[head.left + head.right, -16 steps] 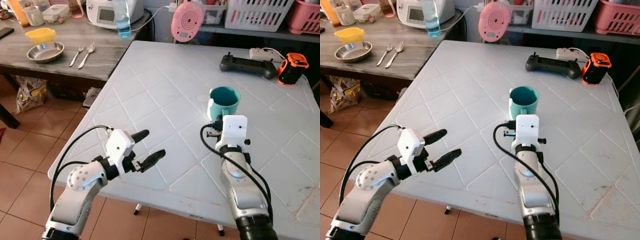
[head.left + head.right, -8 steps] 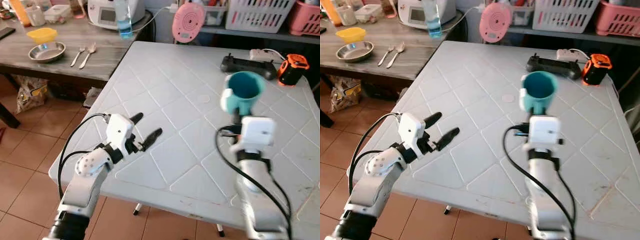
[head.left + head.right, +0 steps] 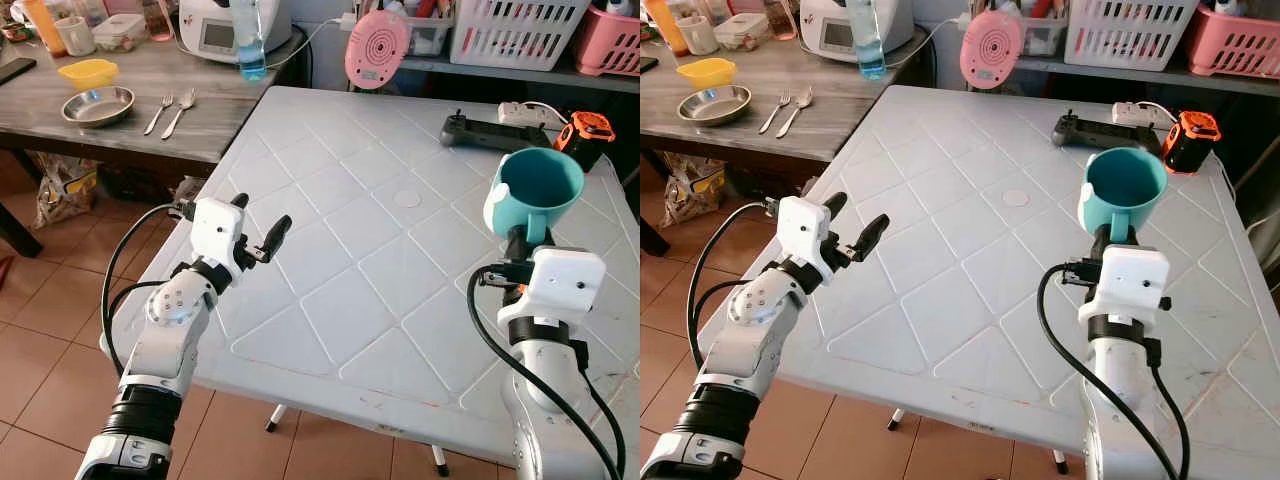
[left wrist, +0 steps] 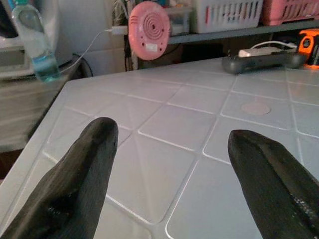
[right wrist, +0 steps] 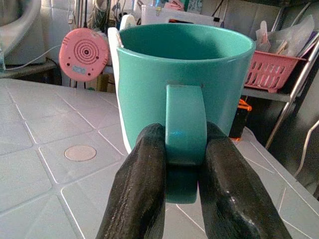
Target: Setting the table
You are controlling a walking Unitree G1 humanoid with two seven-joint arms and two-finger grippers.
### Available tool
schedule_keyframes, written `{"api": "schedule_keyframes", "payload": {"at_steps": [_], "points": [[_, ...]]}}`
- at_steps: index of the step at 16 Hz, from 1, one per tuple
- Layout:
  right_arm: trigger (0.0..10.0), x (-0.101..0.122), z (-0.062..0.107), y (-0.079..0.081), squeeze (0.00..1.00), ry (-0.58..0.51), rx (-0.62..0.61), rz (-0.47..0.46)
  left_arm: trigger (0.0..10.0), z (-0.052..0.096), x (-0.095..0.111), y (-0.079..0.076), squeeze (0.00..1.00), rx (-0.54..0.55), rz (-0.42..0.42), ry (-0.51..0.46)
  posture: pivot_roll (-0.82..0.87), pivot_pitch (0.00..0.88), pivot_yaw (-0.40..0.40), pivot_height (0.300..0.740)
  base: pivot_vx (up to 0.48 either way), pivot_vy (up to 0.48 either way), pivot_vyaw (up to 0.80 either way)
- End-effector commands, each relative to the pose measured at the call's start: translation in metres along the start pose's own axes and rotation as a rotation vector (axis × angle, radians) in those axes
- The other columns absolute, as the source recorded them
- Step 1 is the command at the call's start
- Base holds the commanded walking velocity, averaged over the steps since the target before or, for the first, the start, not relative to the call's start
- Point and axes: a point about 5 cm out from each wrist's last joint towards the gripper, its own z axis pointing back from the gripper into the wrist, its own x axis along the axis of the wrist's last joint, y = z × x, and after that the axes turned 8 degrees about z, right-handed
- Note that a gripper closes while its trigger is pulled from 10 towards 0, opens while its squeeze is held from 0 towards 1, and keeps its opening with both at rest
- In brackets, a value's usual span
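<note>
The right gripper [image 5: 180, 164] is pinching the handle of a teal mug [image 3: 536, 190] between its two black fingers and holding it upright in the air, above the right side of the white table [image 3: 340, 260]. The mug's mouth is facing up; as far as its inside is showing, it is looking empty, though the bottom is lying out of sight. The fingers themselves are sitting partly hidden behind the white wrist block in the head views.

The left gripper [image 3: 256, 228] is hovering over the table's left edge with its fingers spread wide apart and nothing between them.

On the grey side table [image 3: 120, 100] to the left, a steel bowl [image 3: 95, 104] is sitting with a yellow bowl [image 3: 87, 72] just behind it, and a fork [image 3: 156, 109] and spoon [image 3: 177, 108] are lying side by side nearby. What the bowls are holding is too small to tell. At the far end of the white table a black controller [image 3: 494, 131] is lying, with an orange device [image 3: 587, 131] beside it. Baskets along the back are being cut off by the top edge.
</note>
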Motion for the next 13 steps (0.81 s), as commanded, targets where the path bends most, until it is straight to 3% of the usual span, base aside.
{"api": "schedule_keyframes", "payload": {"at_steps": [1,13], "points": [[10.0,0.0036,0.002,-0.0045,0.0,-0.005,-0.016,-0.002,10.0,-0.0004,0.0003,0.0032,0.0,0.014,-0.01,0.001,0.06,0.069,0.005,0.74,0.0,0.0,0.0],[10.0,-0.0011,0.0044,-0.0049,0.0,0.033,-0.02,-0.008,10.0,-0.0079,-0.0043,-0.0018,0.0,0.069,-0.025,-0.006,0.06,0.078,0.005,0.74,0.0,0.0,0.0]]}}
